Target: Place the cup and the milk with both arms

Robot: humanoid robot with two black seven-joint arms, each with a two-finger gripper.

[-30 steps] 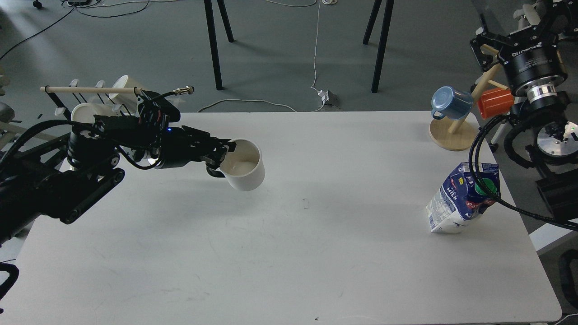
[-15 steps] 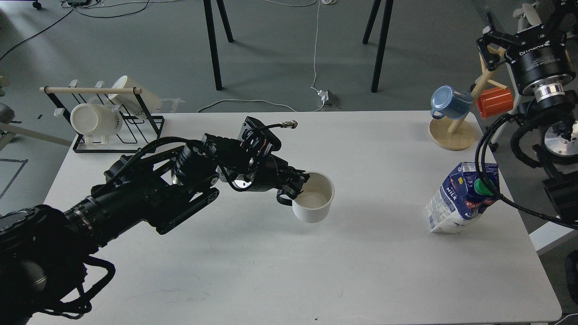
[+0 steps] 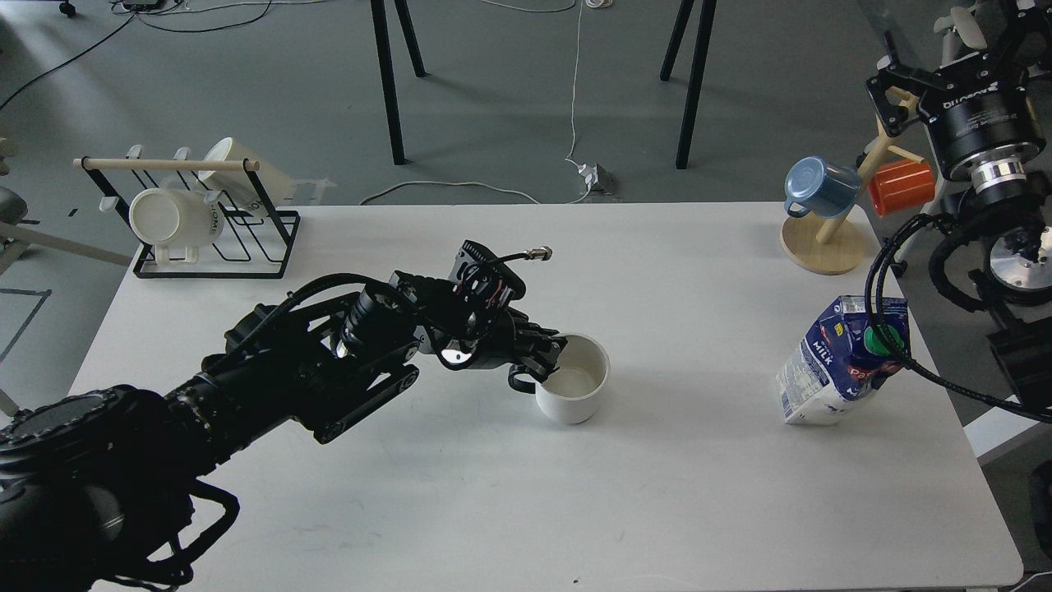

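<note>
Cup (image 3: 573,377), upright mid-table and pinched at its near rim by your left gripper (image 3: 549,353), wants a level, gentle release, while the milk carton (image 3: 838,362) stands near the right edge, untouched.

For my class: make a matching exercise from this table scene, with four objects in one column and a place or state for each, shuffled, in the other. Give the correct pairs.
Objects:
1. white cup
2. milk carton
3. blue mug
4. cream mug

Places or states:
A. hanging on the wooden mug tree
B. gripped at its rim by the left pincer
C. on the black wire rack
D. standing near the table's right edge

Pairs: 1-B, 2-D, 3-A, 4-C
</note>
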